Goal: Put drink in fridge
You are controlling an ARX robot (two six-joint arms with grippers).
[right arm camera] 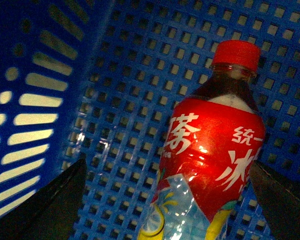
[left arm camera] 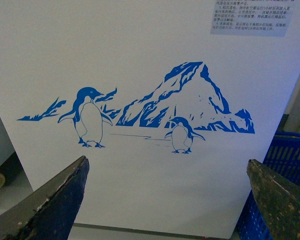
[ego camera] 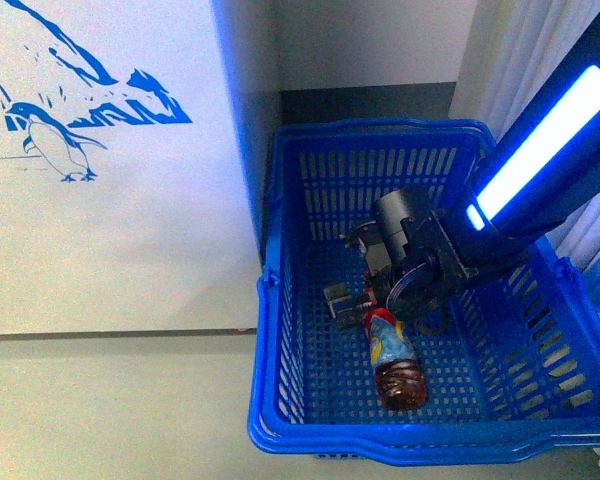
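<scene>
Blue slotted basket (ego camera: 380,170) on the floor (ego camera: 110,400) beside the fridge (ego camera: 100,220); my right jaws stand apart astride the lying drink bottle (ego camera: 394,352). I'd centre on its label, then close gently; left jaws apart, empty.

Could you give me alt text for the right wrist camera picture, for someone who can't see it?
A drink bottle with a red cap and red label lies in a blue slotted basket, seen close up. The robot's two dark jaws stand apart at either side of it.
</scene>
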